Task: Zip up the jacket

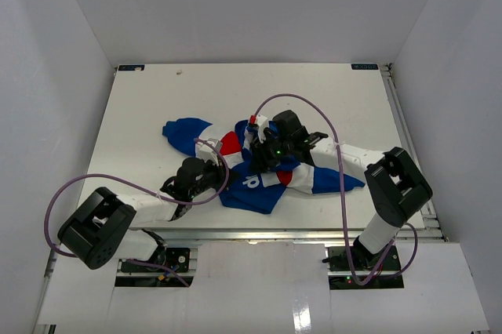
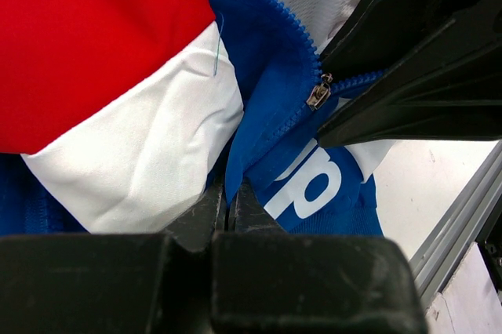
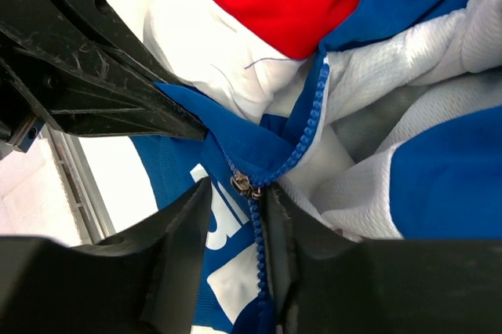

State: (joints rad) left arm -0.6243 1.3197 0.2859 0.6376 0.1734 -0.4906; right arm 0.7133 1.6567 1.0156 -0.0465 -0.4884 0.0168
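Note:
The jacket lies crumpled in the middle of the table, blue with red and white panels. My left gripper is shut on a blue fabric edge of the jacket just below the zipper. The metal zipper slider sits low on the blue teeth, above the white lettering. My right gripper is open, its fingers on either side of the slider and the teeth. The left gripper's tips show close by.
The table's metal front rail runs just beyond the jacket's hem. Purple cables loop over both arms. White enclosure walls stand on three sides.

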